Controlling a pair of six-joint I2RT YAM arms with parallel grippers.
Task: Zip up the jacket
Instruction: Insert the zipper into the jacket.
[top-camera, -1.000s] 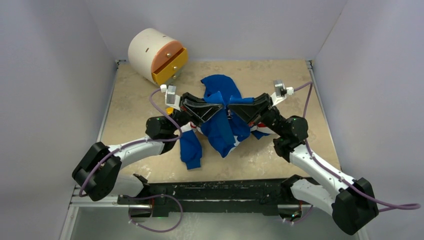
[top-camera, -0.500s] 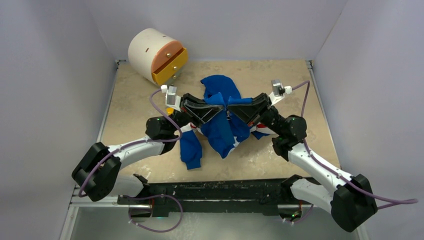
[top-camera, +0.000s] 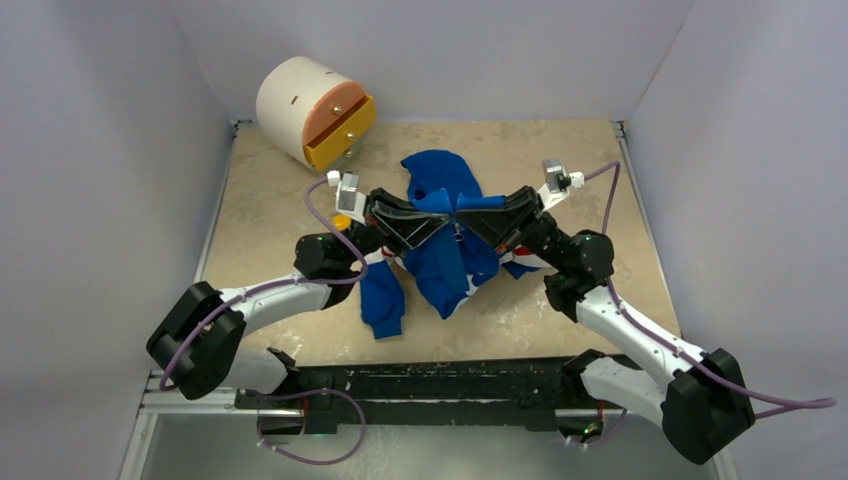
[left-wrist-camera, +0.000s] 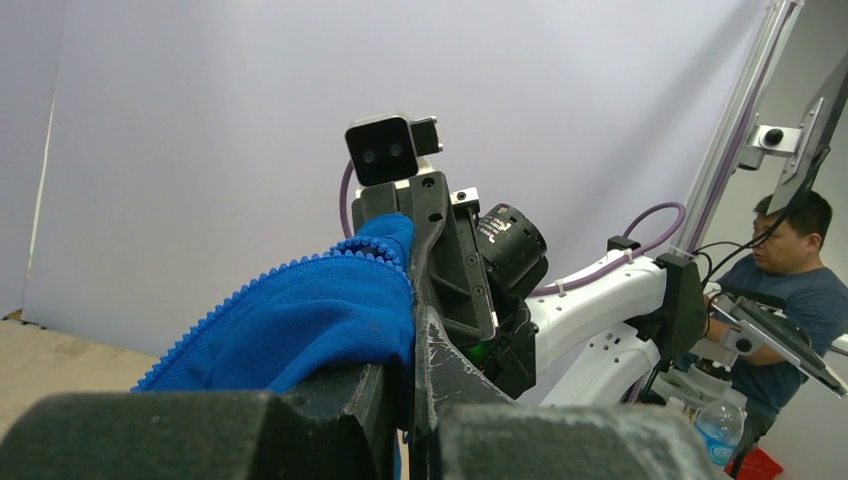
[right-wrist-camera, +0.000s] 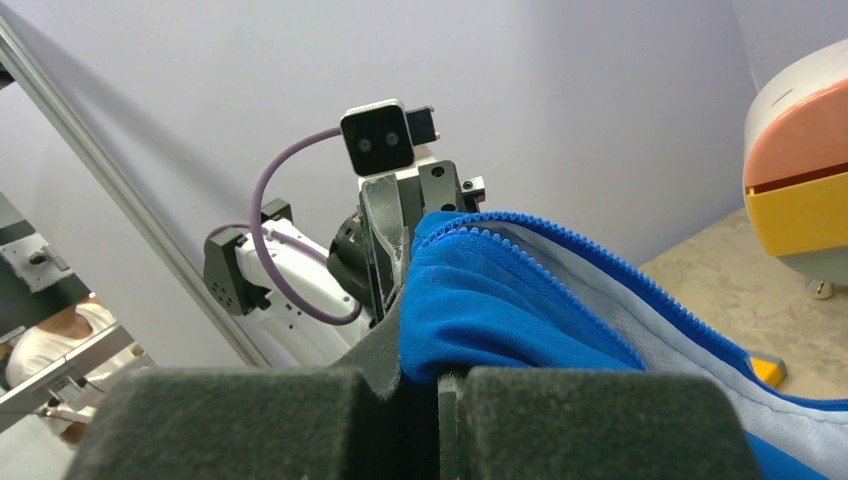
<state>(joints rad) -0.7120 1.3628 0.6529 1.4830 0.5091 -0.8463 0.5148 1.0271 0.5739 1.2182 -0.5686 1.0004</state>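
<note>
One jacket (top-camera: 440, 266), gripped by two: left hand (top-camera: 444, 213) and right hand (top-camera: 469, 216)

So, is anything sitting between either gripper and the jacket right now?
Nothing visible. The left gripper and the right gripper are both shut on the jacket, pinching blue fabric beside the zipper teeth over its middle. The white drum stands apart at the far left corner.
</note>
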